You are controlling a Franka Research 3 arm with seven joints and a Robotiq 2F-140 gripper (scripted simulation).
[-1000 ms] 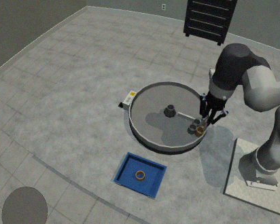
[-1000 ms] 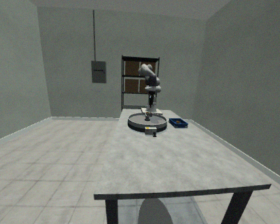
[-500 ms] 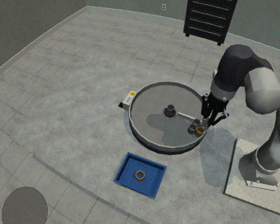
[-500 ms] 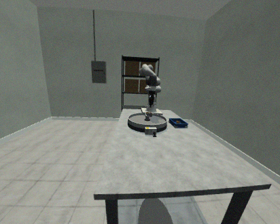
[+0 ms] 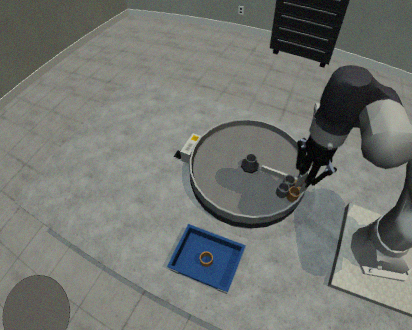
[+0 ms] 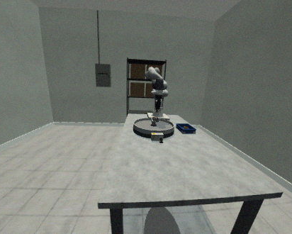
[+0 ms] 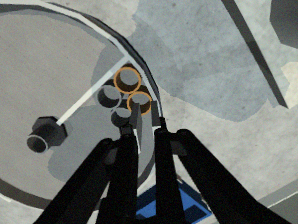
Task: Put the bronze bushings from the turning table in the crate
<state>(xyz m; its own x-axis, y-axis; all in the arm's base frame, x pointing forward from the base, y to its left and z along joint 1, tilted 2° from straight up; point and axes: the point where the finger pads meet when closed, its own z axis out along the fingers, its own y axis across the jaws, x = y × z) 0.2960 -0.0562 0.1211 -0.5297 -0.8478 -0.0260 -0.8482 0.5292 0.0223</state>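
Note:
The round grey turning table (image 5: 246, 170) carries a cluster of bushings near its right rim. In the wrist view there are two bronze bushings (image 7: 127, 80) (image 7: 139, 103) and two steel bushings (image 7: 108, 96) (image 7: 121, 116), all touching one another. In the top view one bronze bushing (image 5: 293, 193) and two steel ones (image 5: 286, 183) show. My gripper (image 5: 302, 184) hangs over the cluster. Its fingers are almost together with a narrow gap, the tips at the rim of the nearer bronze bushing, holding nothing. The blue crate (image 5: 207, 257) holds one bronze bushing (image 5: 206, 258).
A dark hub (image 5: 249, 163) with a pale bar stands at the table's centre. A small white control box (image 5: 189, 146) sits at the table's left rim. The robot base plate (image 5: 381, 260) lies to the right. A dark shelf unit (image 5: 306, 27) stands at the back.

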